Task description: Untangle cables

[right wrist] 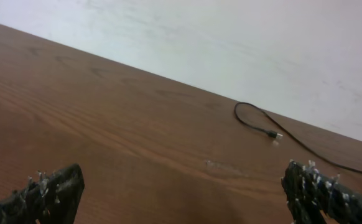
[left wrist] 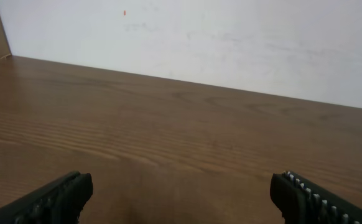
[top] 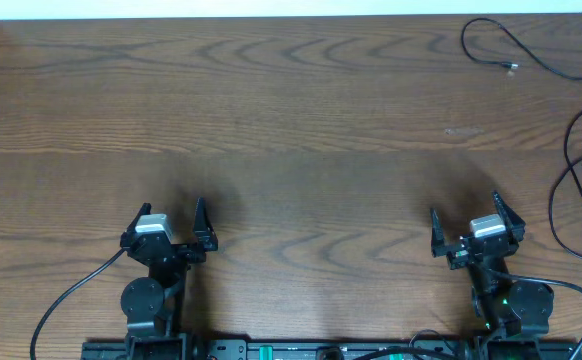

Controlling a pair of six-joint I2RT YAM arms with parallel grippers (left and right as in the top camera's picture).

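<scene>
**Both arms parked, cords loose at the far right**

Neither arm is working a cable. The left gripper (top: pixel 169 216) and the right gripper (top: pixel 469 224) sit at the near edge of the worktop (top: pixel 291 120). Each has its jaws spread wide and holds nothing; both wrist views show bare wood between the fingers.

The cables lie well away from them, at the far right. One thin black cord (top: pixel 486 24) curls into a small hook-shaped loop and ends in a small pale-tipped plug (top: pixel 512 68). A second black cord (top: pixel 555 212) hangs in longer, slacker loops along the right edge and seems to cross itself once. Both run out of view on the right, so I cannot tell whether they knot together there.

Judging from this, the arms are at rest, either before a reach or after laying the cords out. Any next move would fall to the right arm: a long reach far and right, then a low pinch on a thin, limp, round cord lying flat on the wood.

The worktop is smooth brown wood-grain with a matte finish. The finger pads are black and ridged.
</scene>
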